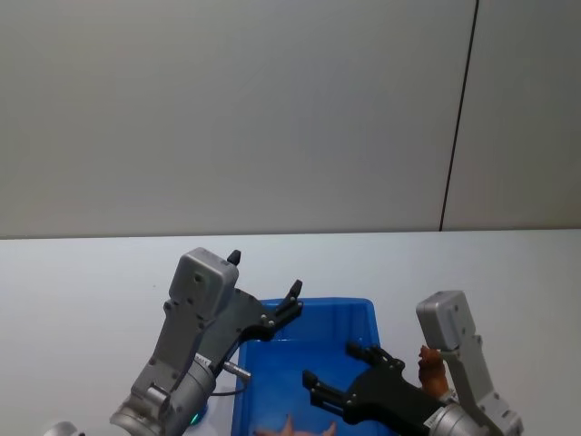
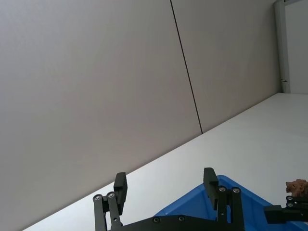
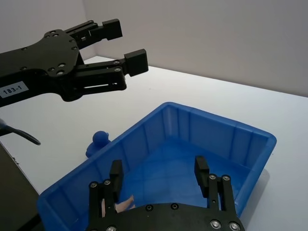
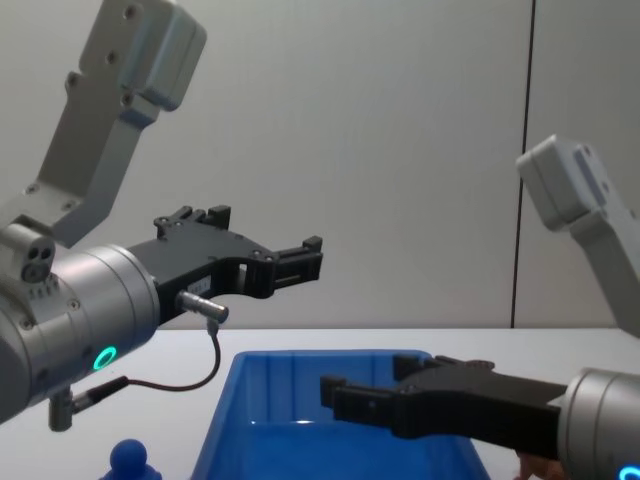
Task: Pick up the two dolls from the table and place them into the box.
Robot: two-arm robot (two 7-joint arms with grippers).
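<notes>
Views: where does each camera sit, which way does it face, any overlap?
Head: high up, facing forward and down at the table and box; left claw and right claw show.
Chest: lower, facing level across the table to the wall; both claws, large.
Left wrist: behind the left claw, facing the wall past the box's corner.
Right wrist: behind the right claw, facing down into the box; left claw beyond.
Shared: right wrist and chest both catch the blue doll beside the box.
</notes>
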